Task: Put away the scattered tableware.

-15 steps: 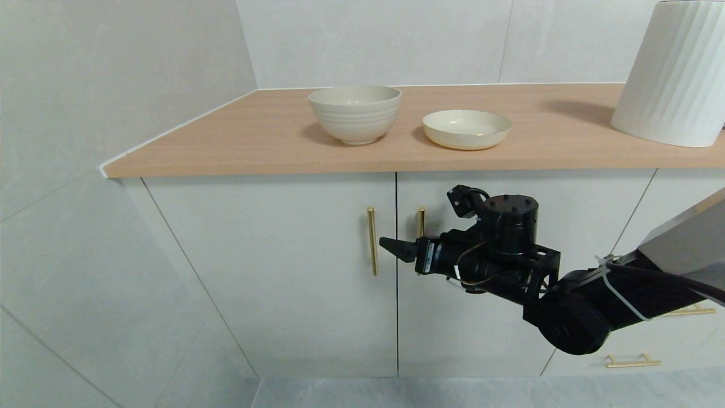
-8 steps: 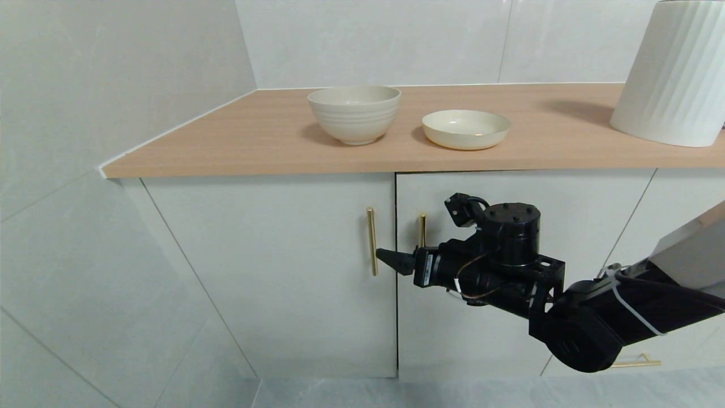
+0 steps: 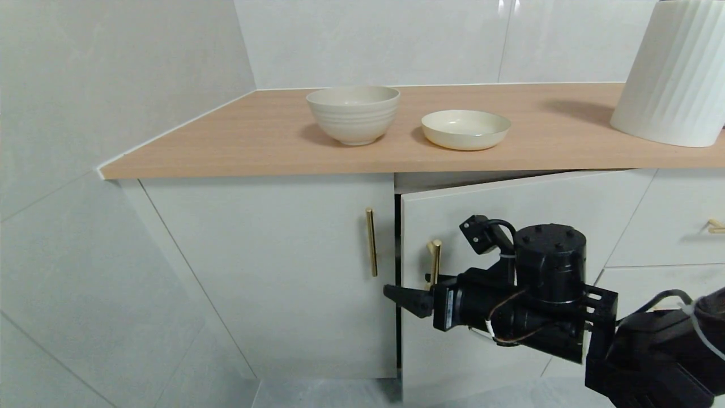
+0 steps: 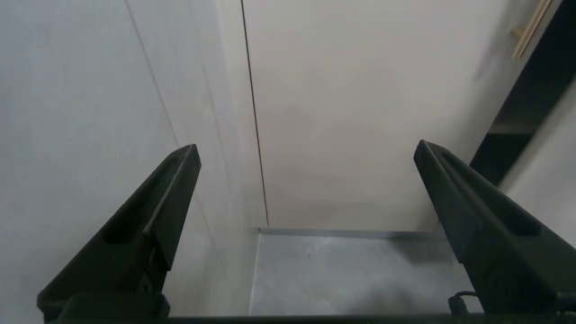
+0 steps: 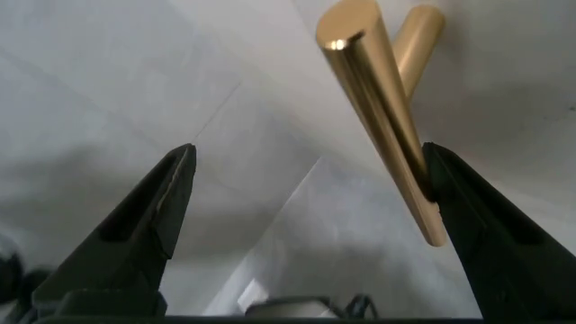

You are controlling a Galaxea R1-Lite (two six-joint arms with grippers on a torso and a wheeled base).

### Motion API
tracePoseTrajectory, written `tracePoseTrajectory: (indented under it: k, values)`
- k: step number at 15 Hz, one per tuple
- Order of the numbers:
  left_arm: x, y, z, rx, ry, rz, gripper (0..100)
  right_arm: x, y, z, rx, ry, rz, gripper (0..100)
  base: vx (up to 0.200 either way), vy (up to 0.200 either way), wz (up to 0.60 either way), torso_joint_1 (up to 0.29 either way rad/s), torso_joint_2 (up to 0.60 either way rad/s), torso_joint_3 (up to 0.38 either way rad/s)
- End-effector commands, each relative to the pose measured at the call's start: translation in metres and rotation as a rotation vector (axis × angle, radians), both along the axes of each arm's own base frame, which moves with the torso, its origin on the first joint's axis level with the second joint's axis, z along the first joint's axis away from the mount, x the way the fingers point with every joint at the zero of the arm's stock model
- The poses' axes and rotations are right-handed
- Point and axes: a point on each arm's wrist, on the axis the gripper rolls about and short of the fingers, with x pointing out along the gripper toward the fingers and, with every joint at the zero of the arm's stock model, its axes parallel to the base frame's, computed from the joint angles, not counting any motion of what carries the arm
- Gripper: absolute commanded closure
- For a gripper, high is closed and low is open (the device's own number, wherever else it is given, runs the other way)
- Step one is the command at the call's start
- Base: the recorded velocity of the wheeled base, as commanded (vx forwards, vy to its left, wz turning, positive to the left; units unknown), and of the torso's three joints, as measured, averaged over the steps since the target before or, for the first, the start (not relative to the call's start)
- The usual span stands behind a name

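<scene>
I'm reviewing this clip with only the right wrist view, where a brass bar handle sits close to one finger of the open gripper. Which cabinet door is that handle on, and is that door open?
Observer: In the head view it is the right door's handle. That right door stands ajar, and the left door is shut.
Operator: Where is the tableware?
Observer: A deep bowl and a shallow dish stand side by side, apart, on the wooden counter.
Operator: And the left arm?
Observer: In the left wrist view, the left gripper is open and empty, pointing roughly level.
</scene>
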Motion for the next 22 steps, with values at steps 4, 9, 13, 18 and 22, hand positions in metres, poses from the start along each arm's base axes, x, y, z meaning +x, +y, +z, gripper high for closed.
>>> tracePoseTrajectory:
  k: [4,9,13,18,22]
  values:
    - [0.000,0.000,0.000,0.001,0.000,0.001,0,-0.039,-0.015,0.010,0.034,-0.029,0.069,0,0.000,0.000,0.00,0.000,0.00,0.000]
    - [0.000,0.000,0.000,0.021,0.001,0.001,0,-0.068,-0.030,0.010,0.030,-0.023,0.112,0,0.000,0.000,0.00,0.000,0.00,0.000]
    - [-0.012,-0.003,0.050,0.067,-0.067,-0.114,0,-0.072,-0.034,0.008,0.024,-0.015,0.118,0,0.000,0.000,0.00,0.000,0.00,0.000]
    - [0.050,-0.007,0.140,0.034,0.151,-0.347,0,-0.079,-0.039,0.012,0.039,-0.019,0.160,0,0.000,0.000,0.00,0.000,0.00,0.000]
    - [0.140,-0.037,0.169,-0.038,0.351,-0.652,0,-0.080,-0.041,0.009,0.030,-0.013,0.160,0,0.000,0.000,0.00,0.000,0.00,0.000]
